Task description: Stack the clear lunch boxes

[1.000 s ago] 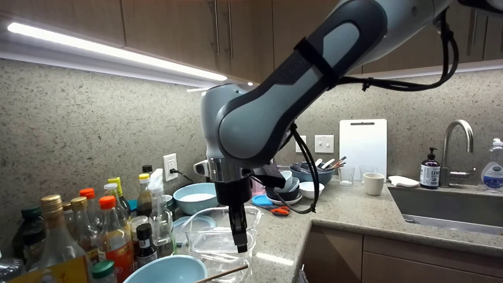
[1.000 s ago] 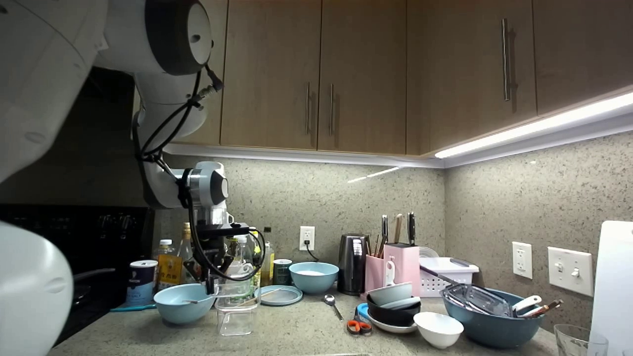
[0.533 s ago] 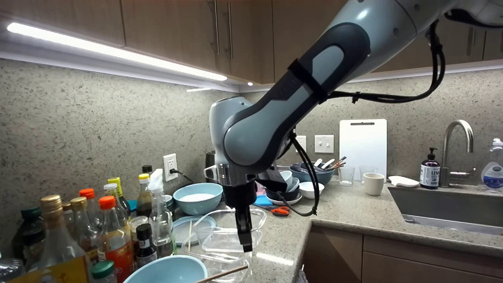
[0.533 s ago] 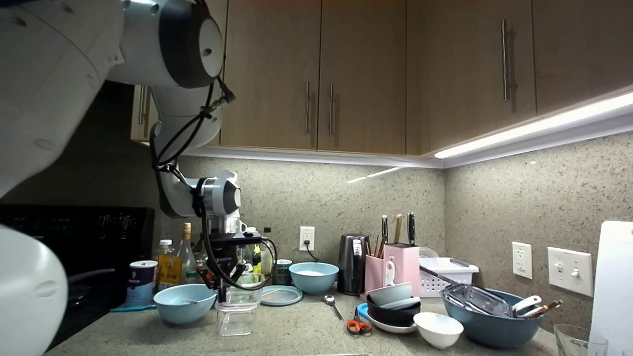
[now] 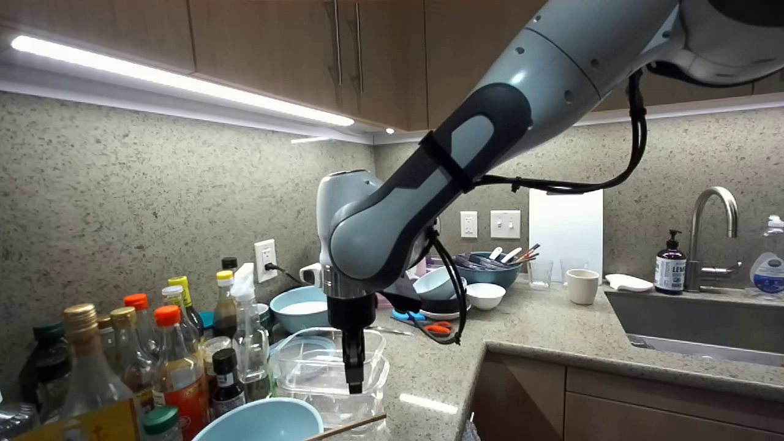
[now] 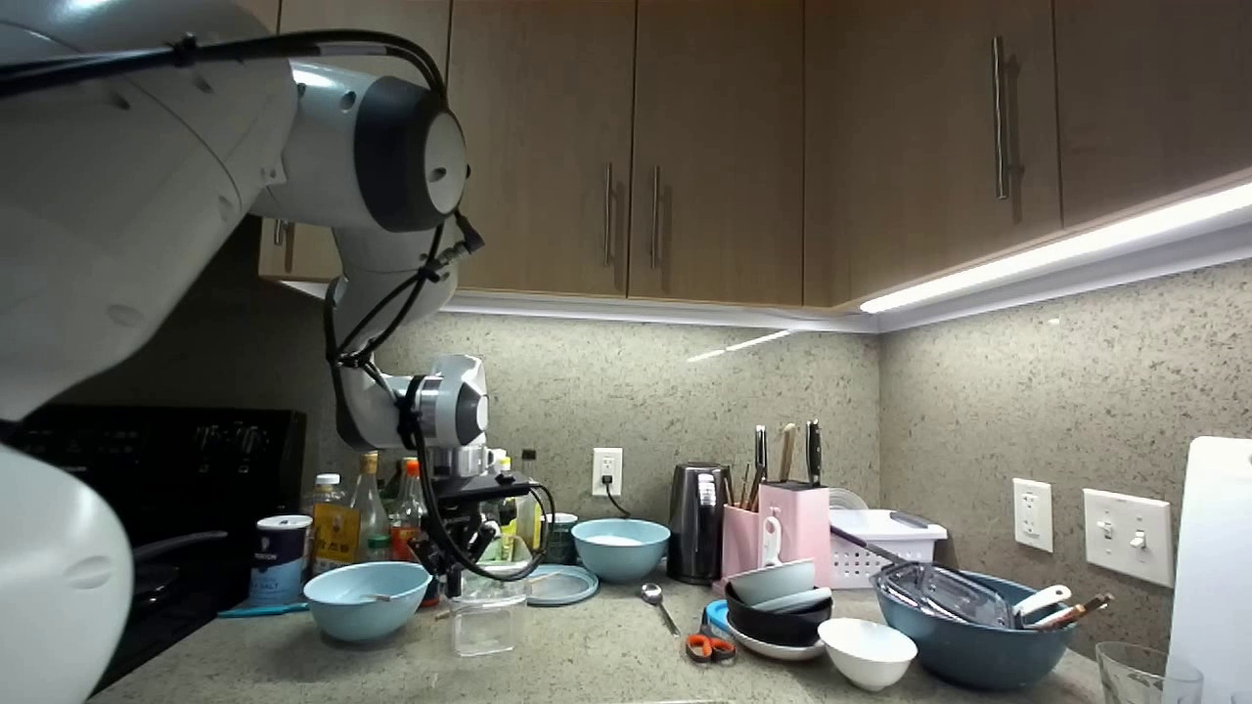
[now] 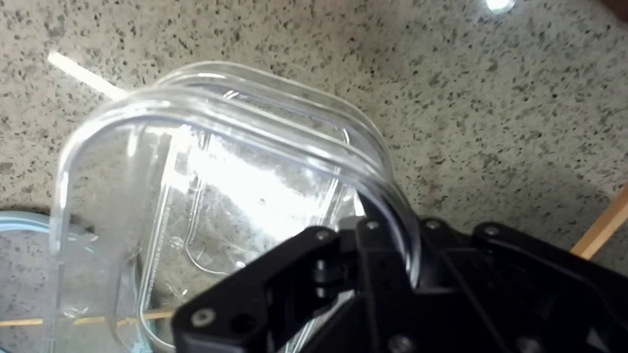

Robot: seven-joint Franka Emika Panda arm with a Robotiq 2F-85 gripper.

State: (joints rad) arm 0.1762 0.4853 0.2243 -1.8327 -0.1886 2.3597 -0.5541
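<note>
Found upper lunch box [image 5: 313,366]: clear, thin-walled, glossy plastic, round-cornered, above similar lower lunch box [image 6: 484,631] on speckled worktop [image 6: 606,665]. Noted claw [image 6: 452,583] and lower lunch box shifted rightward in an exterior view since half a second earlier. Confirmed claw clenched on wall of upper lunch box, extending left of fingers [image 7: 375,264] in wrist view.

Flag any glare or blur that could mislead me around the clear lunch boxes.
Wrist view: white glare hides detail in the middle of the clear lunch boxes; the upper one's rim looks softer than the speckled countertop. In an exterior view: the under-cabinet light strip is blown out white, and a bright reflection shines on the countertop near the boxes.
</note>
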